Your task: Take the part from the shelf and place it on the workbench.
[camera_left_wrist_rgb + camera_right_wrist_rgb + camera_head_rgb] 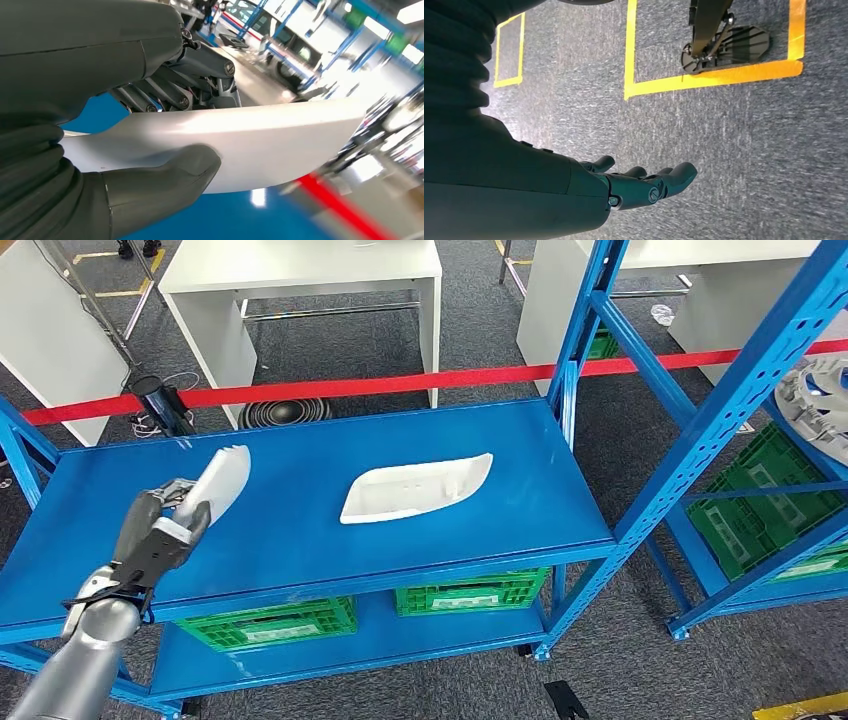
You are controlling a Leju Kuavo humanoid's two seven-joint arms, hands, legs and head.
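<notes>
My left hand (160, 532) grips one end of a long white plastic part (222, 483) and holds it just above the left side of the blue shelf top (300, 530). The left wrist view shows this white part (260, 142) pinched between my thumb (165, 187) and the darker fingers (200, 65). A second white part (415, 488), shallow and shell-shaped, lies flat at the middle of the shelf top. My right hand (644, 185) hangs over the grey carpet with its fingers stretched out and nothing in it.
Green crates (285, 623) sit on the lower shelf level. A taller blue rack (735, 400) with more green crates (765, 505) stands to the right. A red barrier tape (400, 383) runs behind the shelf, with white tables (300, 280) beyond it.
</notes>
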